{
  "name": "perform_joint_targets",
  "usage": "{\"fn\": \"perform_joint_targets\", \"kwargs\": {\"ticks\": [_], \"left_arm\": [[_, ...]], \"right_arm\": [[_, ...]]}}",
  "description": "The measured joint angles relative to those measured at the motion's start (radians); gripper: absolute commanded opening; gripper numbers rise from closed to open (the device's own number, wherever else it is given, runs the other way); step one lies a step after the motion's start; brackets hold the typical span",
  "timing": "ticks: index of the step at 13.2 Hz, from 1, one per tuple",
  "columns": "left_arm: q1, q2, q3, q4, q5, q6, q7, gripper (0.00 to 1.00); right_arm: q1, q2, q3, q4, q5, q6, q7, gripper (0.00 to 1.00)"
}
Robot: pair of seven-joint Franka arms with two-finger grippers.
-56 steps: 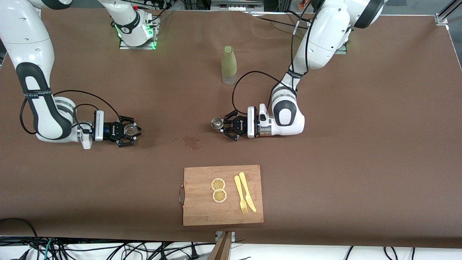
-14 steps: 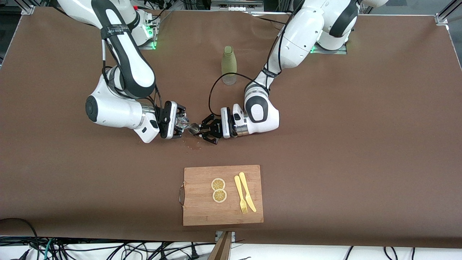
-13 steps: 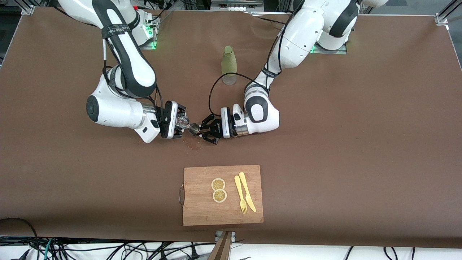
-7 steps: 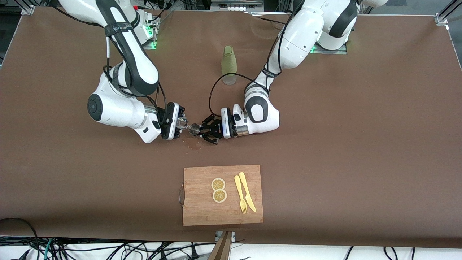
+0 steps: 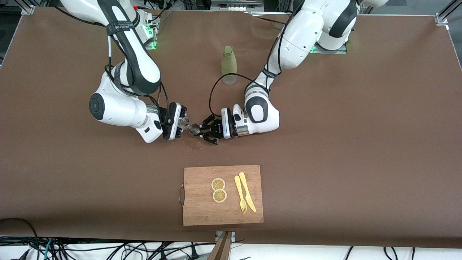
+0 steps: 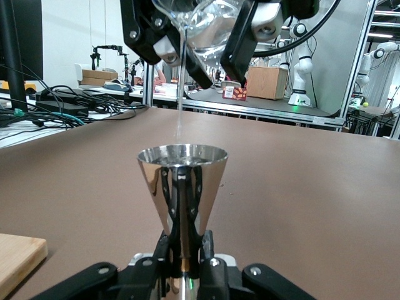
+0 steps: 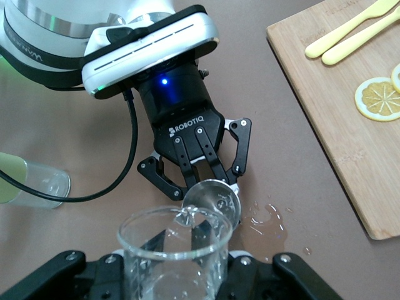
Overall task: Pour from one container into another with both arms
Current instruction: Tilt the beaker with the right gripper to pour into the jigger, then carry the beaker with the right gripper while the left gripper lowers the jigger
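Spill risk mid-frame: right gripper (image 5: 179,124) clamping tilted glass (image 7: 175,247), left gripper (image 5: 204,130) clamped on steel jigger (image 6: 182,181); thin stream, small mouth, puddle (image 7: 265,222) below.

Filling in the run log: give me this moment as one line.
right gripper: shut on glass cup, tilted, pouring | left gripper: shut on metal jigger, upright, receiving | spill on table beneath

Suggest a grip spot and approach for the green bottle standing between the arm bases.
Probably the green bottle: grip the wide body just below the tapering shoulder, fingers level, coming in from the side. It stands upright and apart from other things; the narrow neck gives less purchase. Both grippers are busy now with the glass and metal cup.
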Motion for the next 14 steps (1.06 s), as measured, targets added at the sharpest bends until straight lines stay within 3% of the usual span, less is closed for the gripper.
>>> {"fn": "perform_joint_targets", "kwargs": {"ticks": [9,14], "left_arm": [[0.0,0.003,0.001,0.002,0.0,0.001,0.0,0.0],[0.022,-0.012,0.022,-0.006,0.0,0.001,0.004,0.0]], "right_arm": [[0.001,-0.012,-0.006,0.069,0.014,0.002,0.058,0.23],[-0.03,-0.141,0.003,0.083,0.113,0.019,0.078,0.23]]}}
